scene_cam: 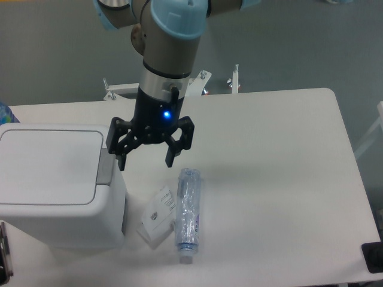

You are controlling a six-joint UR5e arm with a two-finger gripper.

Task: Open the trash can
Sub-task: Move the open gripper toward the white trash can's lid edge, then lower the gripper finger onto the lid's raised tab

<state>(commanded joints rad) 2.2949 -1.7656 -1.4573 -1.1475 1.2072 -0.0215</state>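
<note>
Lying nearest on the white worktop (281, 179): a clear bottle (187, 206) beside a small card (158, 214). Standing at the left edge, the trash can (57, 185), lid shut, grey push-button tab (105, 166) on its right side. Hovering just right of that tab, the gripper (145, 159), fingers (169, 159) spread and holding nothing. Best done by bringing one fingertip squarely over the tab, then pressing straight down, clear of the lid's edge.

place: robotics lab | evidence: plain white table (287, 179), grey floor (60, 60), UR5e arm (170, 54) mounted at table edge
</note>
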